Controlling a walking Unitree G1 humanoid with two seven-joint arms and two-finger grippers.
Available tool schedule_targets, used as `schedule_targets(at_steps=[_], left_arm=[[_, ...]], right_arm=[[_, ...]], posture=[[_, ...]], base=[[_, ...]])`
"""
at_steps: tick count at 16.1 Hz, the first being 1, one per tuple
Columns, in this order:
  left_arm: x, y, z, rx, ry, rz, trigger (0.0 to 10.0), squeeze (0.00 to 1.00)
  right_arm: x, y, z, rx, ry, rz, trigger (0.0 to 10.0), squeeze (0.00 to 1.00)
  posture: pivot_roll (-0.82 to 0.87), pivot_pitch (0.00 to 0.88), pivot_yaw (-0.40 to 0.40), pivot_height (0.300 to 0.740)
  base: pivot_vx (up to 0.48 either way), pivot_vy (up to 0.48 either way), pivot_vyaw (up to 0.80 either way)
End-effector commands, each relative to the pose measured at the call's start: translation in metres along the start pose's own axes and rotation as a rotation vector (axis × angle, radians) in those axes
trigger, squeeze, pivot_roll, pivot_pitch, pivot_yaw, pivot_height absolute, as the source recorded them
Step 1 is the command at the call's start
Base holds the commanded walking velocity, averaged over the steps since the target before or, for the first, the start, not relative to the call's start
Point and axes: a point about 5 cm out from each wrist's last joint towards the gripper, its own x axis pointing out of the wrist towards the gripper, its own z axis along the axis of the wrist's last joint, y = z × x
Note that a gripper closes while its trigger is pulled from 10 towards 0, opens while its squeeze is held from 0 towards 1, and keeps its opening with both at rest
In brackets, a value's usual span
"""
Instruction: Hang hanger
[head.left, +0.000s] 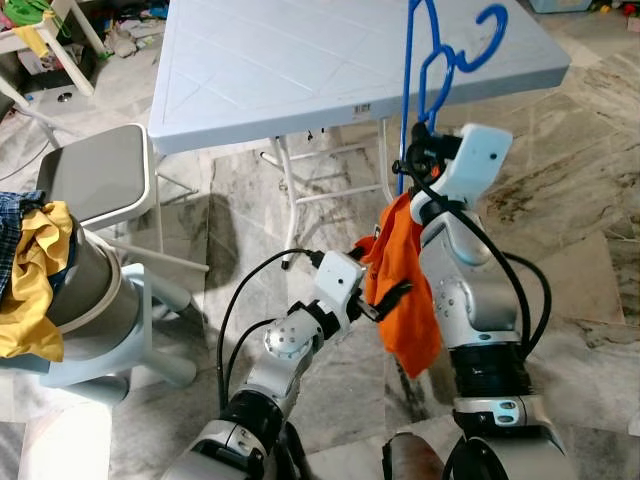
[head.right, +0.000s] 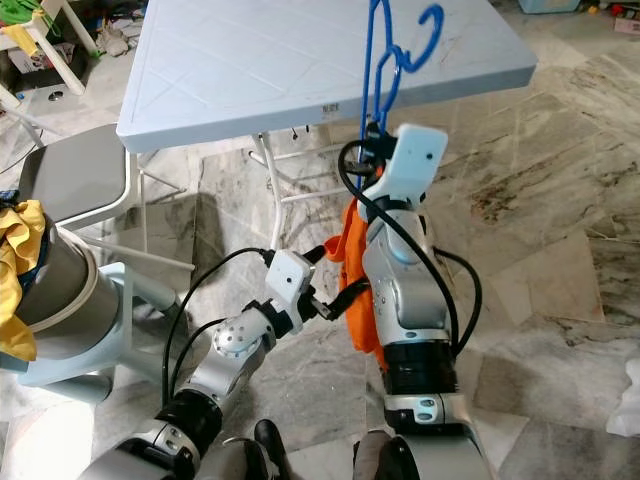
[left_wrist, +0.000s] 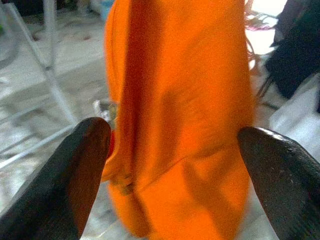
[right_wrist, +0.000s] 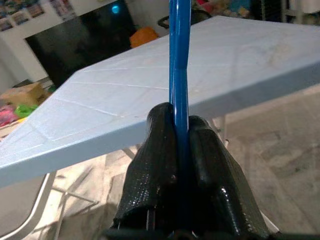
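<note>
One blue hanger (head.left: 440, 60) is rising upright from the right claw (head.left: 417, 160), its hook curling well above the claw and in front of the pale blue desk (head.left: 300, 70). The right claw's two black fingers (right_wrist: 160, 165) are pressing together on the hanger's thin blue stem, as the right wrist view is showing, with the desk's top spreading just beyond them. An orange cloth (head.left: 400, 290) is hanging below the right claw, draping down alongside the silver right forearm. The left claw (head.left: 385, 300) is reaching in from the side, level with the cloth's middle; its fingers (left_wrist: 80, 175) are standing apart, one on each side of the orange fabric, and whether they are touching it cannot be told. Beyond the left claw, off to the robot's left, a grey chair seat (head.left: 95, 175) is sitting beside the desk, and a yellow garment (head.left: 30, 290) is lying over a rounded grey object nearer the robot. Marble-patterned floor (head.left: 580, 220) is stretching under everything.
</note>
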Motion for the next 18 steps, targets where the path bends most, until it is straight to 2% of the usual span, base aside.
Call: schedule_targets(at_steps=[1,2,3,5,7,13,18], left_arm=[[0.012,-0.004,0.01,0.028,-0.014,0.018,10.0,0.0],[0.013,-0.002,0.01,0.024,-0.013,0.034,9.5,0.0],[0.013,0.001,0.011,0.026,-0.016,0.051,0.0,0.0],[0.011,0.008,0.01,0.031,-0.014,0.1,0.0,0.0],[0.014,0.01,0.012,0.003,-0.017,0.133,0.0,0.0],[0.017,0.002,0.015,-0.064,-0.069,0.085,0.0,0.0],[0.013,0.01,0.019,-0.074,-0.114,0.07,0.0,0.0]], right_arm=[[-0.005,0.011,0.009,-0.006,-0.008,0.057,10.0,0.0],[-0.007,0.009,0.01,-0.012,-0.004,0.057,10.0,0.0],[-0.009,0.007,0.011,-0.02,0.004,0.053,10.0,0.0],[-0.014,0.005,0.013,-0.001,0.041,0.057,10.0,0.0],[-0.017,0.005,0.016,0.017,0.078,0.063,10.0,0.0],[-0.023,0.008,0.014,0.04,0.141,0.081,10.0,0.0],[-0.025,0.004,0.007,0.037,0.168,0.06,10.0,0.0]], posture=[[-0.4,0.227,0.101,0.74],[-0.4,0.227,0.101,0.74],[-0.41,0.226,0.103,0.74],[-0.42,0.227,0.105,0.74],[-0.43,0.229,0.109,0.74],[-0.44,0.234,0.118,0.74],[-0.41,0.234,0.124,0.74]], base=[[0.0,0.0,0.0],[0.0,0.0,0.0],[0.0,0.0,0.0],[0.0,0.0,0.0],[0.0,0.0,0.0],[0.0,0.0,0.0],[0.0,0.0,0.0]])
